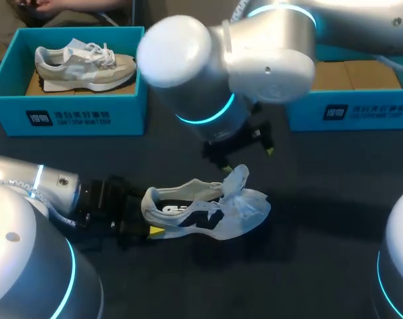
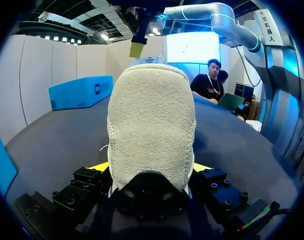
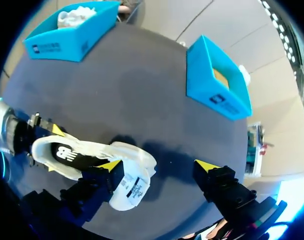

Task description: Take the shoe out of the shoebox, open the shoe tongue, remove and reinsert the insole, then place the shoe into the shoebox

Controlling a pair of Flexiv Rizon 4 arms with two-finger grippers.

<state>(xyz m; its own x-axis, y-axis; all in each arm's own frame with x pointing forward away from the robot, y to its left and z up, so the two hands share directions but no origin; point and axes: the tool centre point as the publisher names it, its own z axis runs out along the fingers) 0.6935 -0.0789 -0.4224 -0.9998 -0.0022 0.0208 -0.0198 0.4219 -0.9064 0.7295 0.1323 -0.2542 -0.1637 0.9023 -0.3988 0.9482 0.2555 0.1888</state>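
Right, your left gripper is clenched on the heel of the white shoe, one yellow-tipped finger pressed to each side. The shoe lies on the dark table in the near middle, heel to the left and toe to the right.

Your right gripper hangs over the front of the shoe with its fingers spread wide and nothing held. One finger sits right at the raised tongue; whether it touches, you cannot tell. The other finger stands well clear over bare table to the right.

Now the writing. A white label on the tongue carries print too small to read, and the dark insole shows a white logo.

Further out, the left shoebox sits far left with a second shoe lying inside. The right shoebox sits far right. Both are blue, each with a dark badge and dark lettering on the near wall.
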